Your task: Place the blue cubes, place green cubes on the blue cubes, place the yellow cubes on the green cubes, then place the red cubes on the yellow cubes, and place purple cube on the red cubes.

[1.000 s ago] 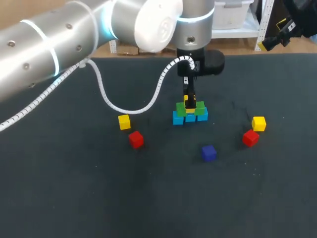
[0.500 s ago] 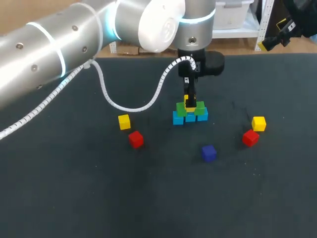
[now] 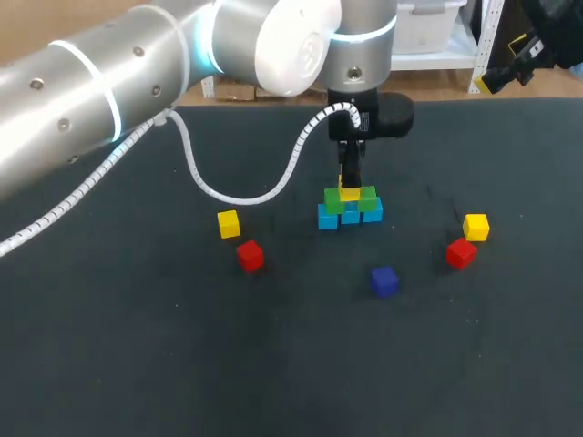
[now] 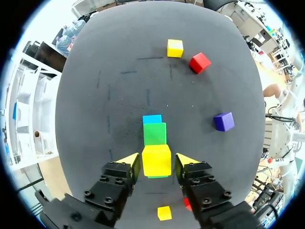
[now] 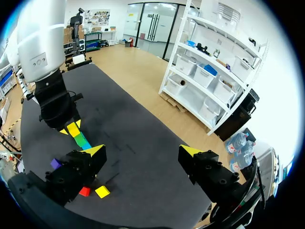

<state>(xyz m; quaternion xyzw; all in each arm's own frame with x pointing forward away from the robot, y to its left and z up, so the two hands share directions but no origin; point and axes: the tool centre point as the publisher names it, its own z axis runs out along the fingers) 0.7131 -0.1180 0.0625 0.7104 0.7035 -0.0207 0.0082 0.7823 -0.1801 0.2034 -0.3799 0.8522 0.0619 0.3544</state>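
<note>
Left gripper (image 4: 157,161): fingers slightly parted, one on each side of the top yellow cube (image 4: 156,160), with a thin gap on each side; it grips nothing.
Left arm (image 3: 137,82): comes in from the left, reaches past the middle, and its wrist points straight down over the stack.
Left yellow cube (image 3: 228,222): loose on the table (image 3: 137,346), well left of the stack.
Left red cube (image 3: 250,256): just beside that yellow one, nearer the robot.
Blue cubes (image 3: 351,217): three in a row on the table, the base of the stack.
Green cubes (image 3: 333,201): two, resting on the blue row.
Top yellow cube: sits across the two green ones, directly under the left gripper.
Purple cube (image 3: 383,280): alone, on the robot's side of the stack.
Right red cube (image 3: 460,252): loose, right of the stack.
Right yellow cube (image 3: 475,227): close beside it.
Right gripper (image 5: 142,152): fingers spread wide and empty, held high, well apart from the stack.
</note>
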